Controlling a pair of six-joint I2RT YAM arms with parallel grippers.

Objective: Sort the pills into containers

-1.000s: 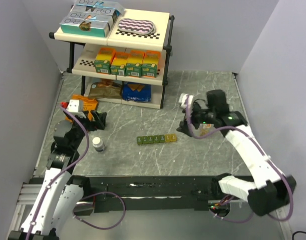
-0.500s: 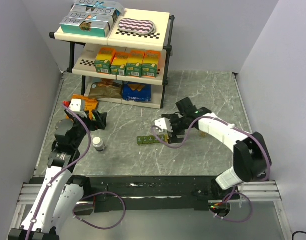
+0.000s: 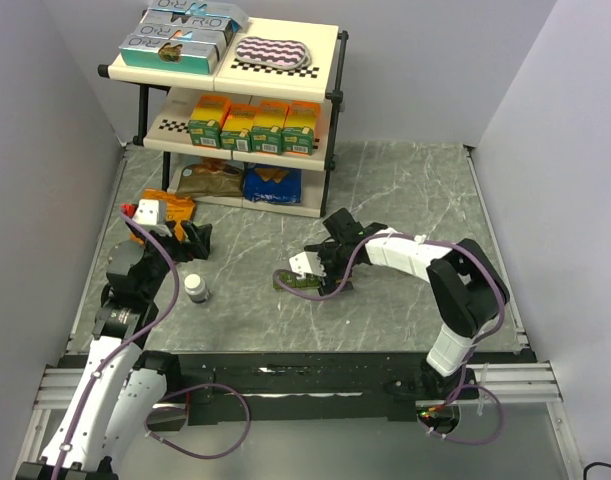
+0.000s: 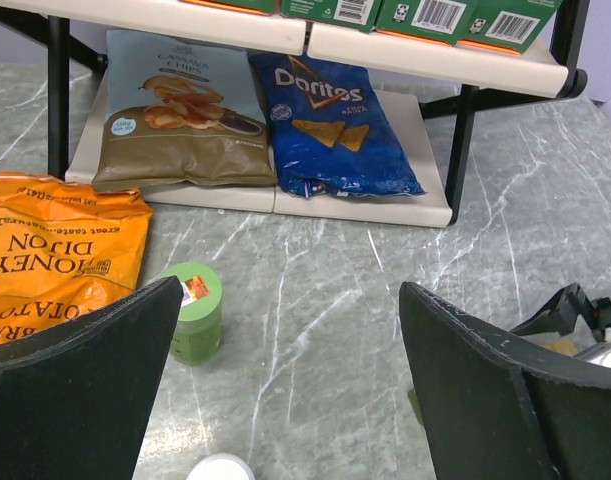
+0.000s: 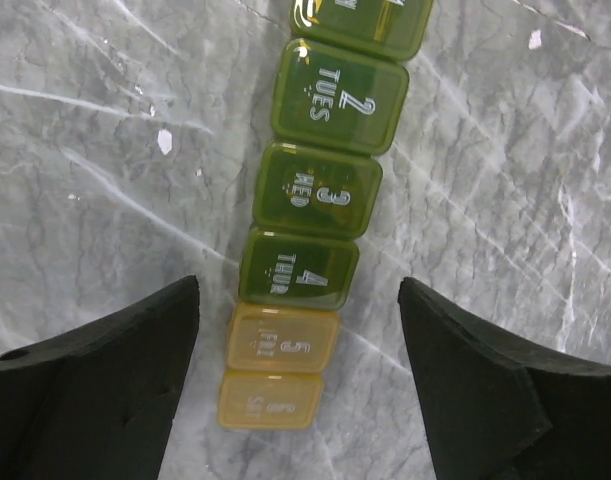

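Grey marbled table (image 3: 405, 190), near centre: the containers (image 5: 303, 215) lie flat as one strip just below the right gripper (image 5: 297, 290), long axis running between its fingers, so closing would pinch the narrow width. Right jaws stand wide, empty, flanking the Thursday and Friday cells without touching. The left gripper (image 4: 290, 290), also wide and empty, is well apart, so the right arm is nearer.

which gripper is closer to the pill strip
Right. The right gripper is directly over the pill strip, open and straddling its yellow end; the left gripper is far off, beside the white-capped bottle.
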